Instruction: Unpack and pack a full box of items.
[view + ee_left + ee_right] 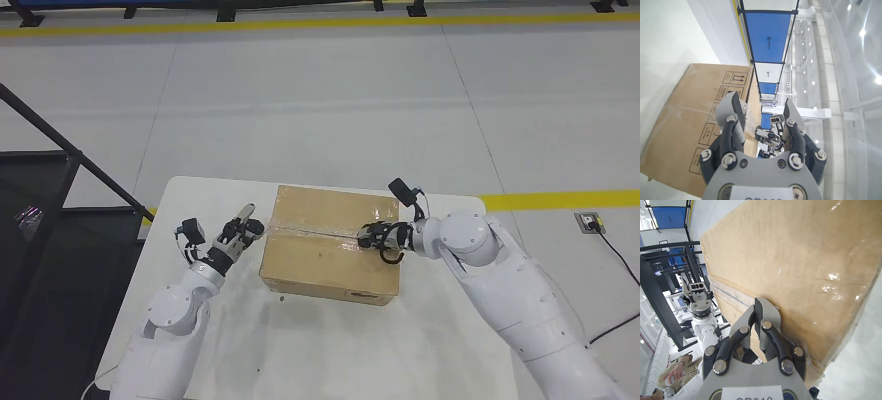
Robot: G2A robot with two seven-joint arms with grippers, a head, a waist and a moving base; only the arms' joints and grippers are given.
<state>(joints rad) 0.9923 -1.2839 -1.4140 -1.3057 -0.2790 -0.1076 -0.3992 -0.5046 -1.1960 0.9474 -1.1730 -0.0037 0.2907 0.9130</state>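
Observation:
A sealed cardboard box (320,255) sits in the middle of the white table (330,350), with clear tape (310,232) along its top seam. At the box's left end my left gripper (243,222) stands open, its fingers spread level with the box's top edge (751,83). A crumpled scrap of clear tape (745,108) lies against one of its fingers. My right gripper (368,238) rests on the box top near the right end. Its fingers are shut and their tips (758,303) touch the taped seam (730,292). Whether tape is pinched between them is unclear.
A black metal rack (40,230) stands close to the table's left side. The near half of the table, in front of the box, is bare. A yellow floor line (560,200) runs behind the right arm.

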